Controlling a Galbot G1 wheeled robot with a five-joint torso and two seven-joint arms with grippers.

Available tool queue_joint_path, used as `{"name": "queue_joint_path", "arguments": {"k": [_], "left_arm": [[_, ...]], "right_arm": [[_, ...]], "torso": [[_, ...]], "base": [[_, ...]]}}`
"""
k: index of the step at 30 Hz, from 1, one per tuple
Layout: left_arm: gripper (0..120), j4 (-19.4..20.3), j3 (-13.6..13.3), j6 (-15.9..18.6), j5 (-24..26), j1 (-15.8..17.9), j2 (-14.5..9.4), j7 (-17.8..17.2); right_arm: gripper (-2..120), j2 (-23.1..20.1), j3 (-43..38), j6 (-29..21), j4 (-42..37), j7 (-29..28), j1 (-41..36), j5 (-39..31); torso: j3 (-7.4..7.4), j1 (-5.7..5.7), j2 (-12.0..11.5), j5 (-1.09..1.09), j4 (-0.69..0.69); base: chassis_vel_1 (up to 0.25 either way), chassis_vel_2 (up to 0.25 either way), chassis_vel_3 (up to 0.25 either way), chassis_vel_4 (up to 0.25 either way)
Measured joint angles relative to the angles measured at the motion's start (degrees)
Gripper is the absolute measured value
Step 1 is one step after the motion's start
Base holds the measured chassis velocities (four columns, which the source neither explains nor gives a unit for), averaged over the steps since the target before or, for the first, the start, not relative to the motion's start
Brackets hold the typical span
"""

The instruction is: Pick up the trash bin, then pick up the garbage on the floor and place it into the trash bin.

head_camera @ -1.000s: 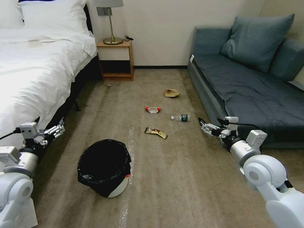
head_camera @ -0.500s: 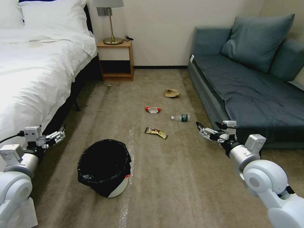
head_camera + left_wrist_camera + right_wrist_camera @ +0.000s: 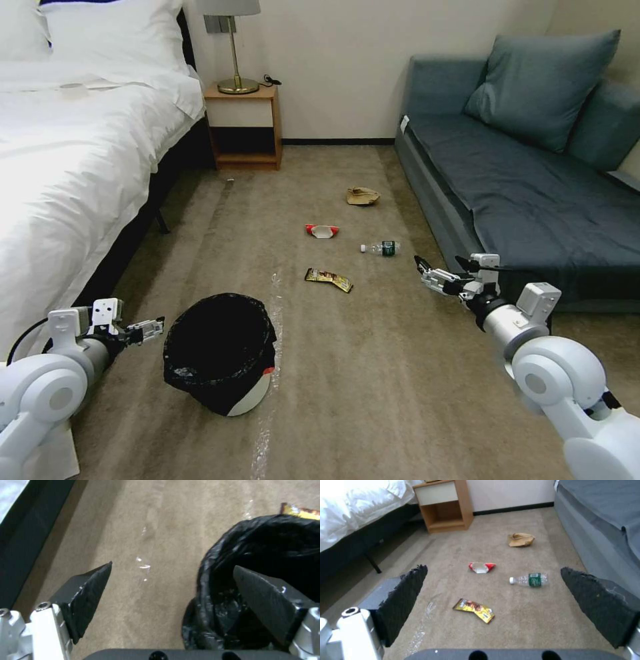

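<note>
Lower left of the frame, the left gripper (image 3: 157,325), jaws spread, hovers at the rim of the bin (image 3: 220,352) on the carpet. Right gripper (image 3: 421,265), also spread, hangs mid-right near the bottle (image 3: 381,248).

I've brought my left gripper (image 3: 155,326) down and in from beside the bed (image 3: 80,173); it now sits low, right at the trash bin (image 3: 220,353) rim, jaws spread wide. My right gripper (image 3: 427,268) has dipped and drifted slightly inward.
</note>
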State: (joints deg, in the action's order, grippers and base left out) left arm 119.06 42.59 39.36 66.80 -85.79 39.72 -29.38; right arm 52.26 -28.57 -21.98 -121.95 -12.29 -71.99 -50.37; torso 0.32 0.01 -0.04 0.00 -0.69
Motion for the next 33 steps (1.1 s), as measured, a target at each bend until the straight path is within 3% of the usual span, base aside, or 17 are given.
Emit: {"name": "queue_joint_path", "arguments": {"k": [4,7,9,10,12,13,17,20,33], "left_arm": [[98,-1.4,-0.3,0.5,0.3,0.9,0.2,-0.1],[98,-2.5,-2.0,0.6,0.7,2.8,1.1,-0.1],[98,-4.2,-5.7,0.6,1.0,6.2,2.0,-0.1],[98,-4.2,-5.7,0.6,1.0,6.2,2.0,-0.1],[98,-6.4,-9.7,0.6,0.7,10.0,3.2,-0.1],[98,-6.4,-9.7,0.6,0.7,10.0,3.2,-0.1],[98,-10.2,-14.4,0.5,-1.4,14.4,6.3,0.0],[98,-12.1,-16.1,0.5,-3.4,15.3,7.6,0.5],[94,-17.9,-19.0,0.9,-6.9,18.8,9.5,0.9]], "right_arm": [[100,0.1,1.4,0.4,0.5,0.0,0.9,0.0],[100,0.2,3.0,0.5,0.4,0.1,1.9,0.1],[100,0.2,3.1,0.5,-0.6,0.3,2.2,-0.4],[100,0.2,3.1,0.5,-0.6,0.3,2.2,-0.4],[100,0.1,2.8,0.5,-1.1,0.5,2.1,-0.9],[100,0.1,2.8,0.5,-1.1,0.5,2.1,-0.9],[100,0.1,2.2,0.6,-0.7,0.6,2.0,-1.2],[100,0.2,2.0,0.8,0.3,0.6,2.0,-1.2],[100,1.5,2.6,1.5,2.7,0.7,2.7,-0.9]], "torso": [[0.0,0.0,0.0,0.0,0.0],[0.0,0.0,0.0,0.0,0.02],[0.0,0.0,0.0,0.0,0.0],[0.0,0.0,0.0,0.0,0.0],[0.0,0.0,0.0,0.0,0.0],[0.0,0.0,0.0,0.0,0.0],[0.0,0.0,0.0,0.0,-0.01],[0.0,0.0,0.0,0.0,0.0],[0.0,0.0,0.0,0.01,0.0]], "base": [[0.0,0.0,0.0,0.0],[0.0,0.0,0.0,0.0],[0.0,0.0,0.0,0.0],[0.0,0.0,0.0,0.0],[0.0,0.0,0.0,0.0],[0.0,0.0,0.0,0.0],[0.0,0.0,0.0,0.0],[0.0,0.0,0.0,0.0],[0.0,0.0,0.0,0.0]]}}
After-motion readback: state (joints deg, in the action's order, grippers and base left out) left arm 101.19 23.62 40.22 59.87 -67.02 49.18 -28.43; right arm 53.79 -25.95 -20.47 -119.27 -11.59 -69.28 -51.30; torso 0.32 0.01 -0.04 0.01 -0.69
